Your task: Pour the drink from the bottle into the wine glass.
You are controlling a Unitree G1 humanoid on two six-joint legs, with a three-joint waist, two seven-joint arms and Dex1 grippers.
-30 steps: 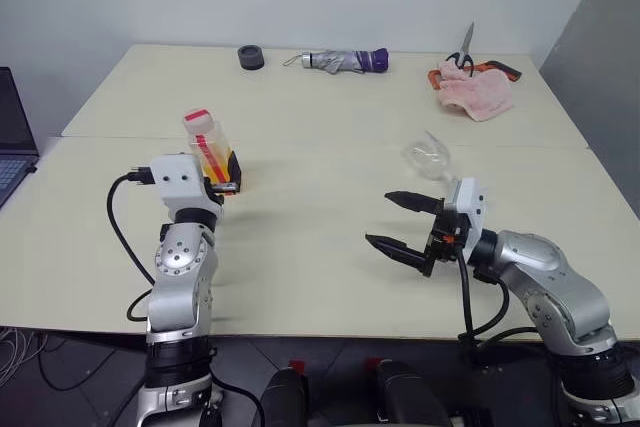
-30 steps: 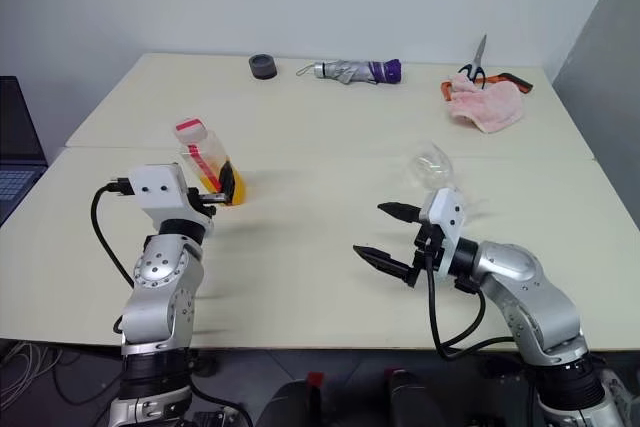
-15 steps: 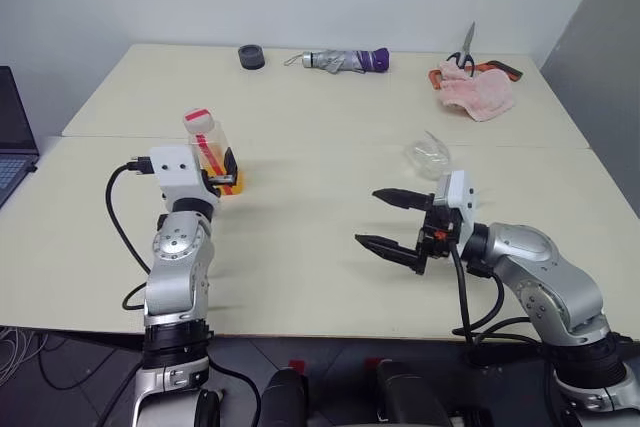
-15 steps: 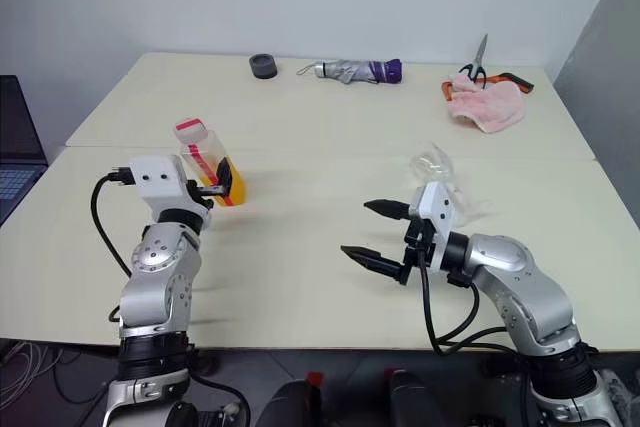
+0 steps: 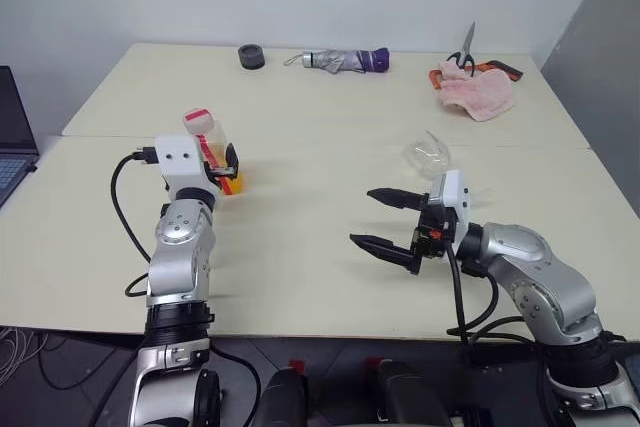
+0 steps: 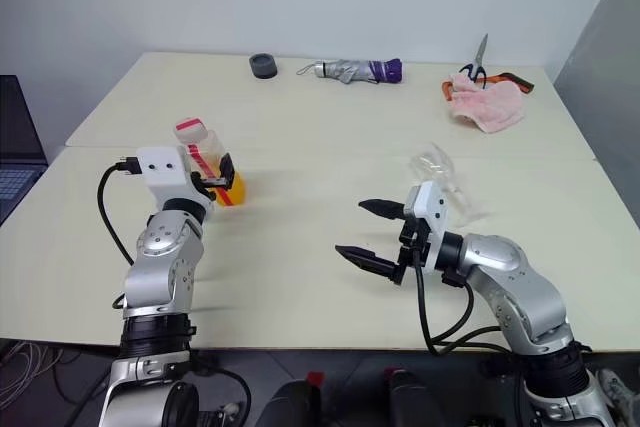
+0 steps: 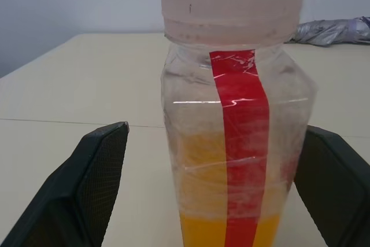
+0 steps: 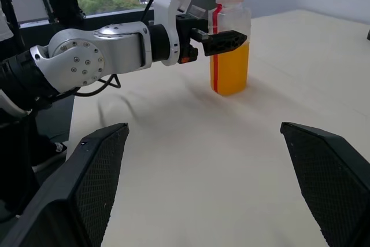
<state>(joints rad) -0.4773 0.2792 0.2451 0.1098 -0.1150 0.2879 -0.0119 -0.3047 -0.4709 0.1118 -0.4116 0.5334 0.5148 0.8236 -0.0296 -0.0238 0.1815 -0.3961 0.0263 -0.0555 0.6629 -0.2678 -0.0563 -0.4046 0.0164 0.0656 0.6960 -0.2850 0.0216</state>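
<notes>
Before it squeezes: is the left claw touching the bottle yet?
Apart. In the left wrist view the bottle stands between the left claw's open fingers, with bare table showing in the gap on each side.

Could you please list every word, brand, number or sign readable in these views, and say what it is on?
No readable text anywhere.
The bottle: its red strip is plain, with no lettering; only scuffs show on the cap.
The umbrella, scissors and laptop: any marks are too small to read.
</notes>
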